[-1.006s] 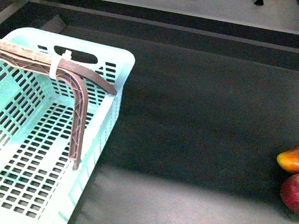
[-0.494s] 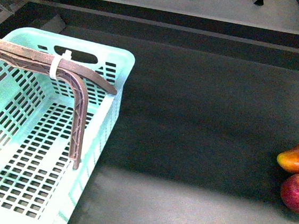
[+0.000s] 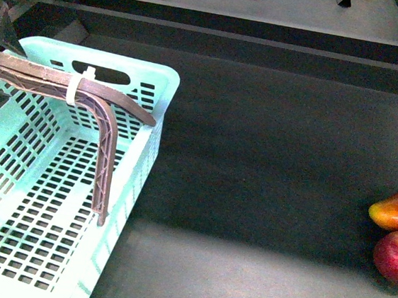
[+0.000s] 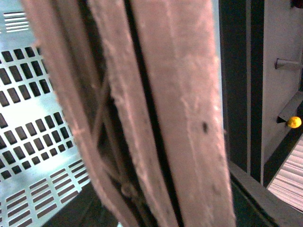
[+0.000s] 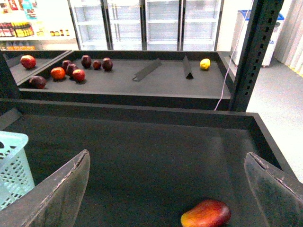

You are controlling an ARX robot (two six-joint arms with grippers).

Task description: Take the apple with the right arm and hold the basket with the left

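Observation:
The red apple lies at the right edge of the dark table in the front view, just in front of an elongated orange-red mango-like fruit. The pale aqua basket stands at the left, its brown latticed handle raised, with a white zip tie. The left wrist view is filled by that handle, around which my left gripper is still open. My right gripper is open above the table, its fingers wide apart, with the mango-like fruit between them. The apple is out of the right wrist view.
A raised dark rim bounds the table's far side. Beyond it a grey shelf holds several dark red fruits and a yellow one. A black post stands at the right. Glass-door fridges are behind.
A dark shape, likely my left arm, has come into the front view at the far left by the basket's handle. The basket and the fruits have not moved.

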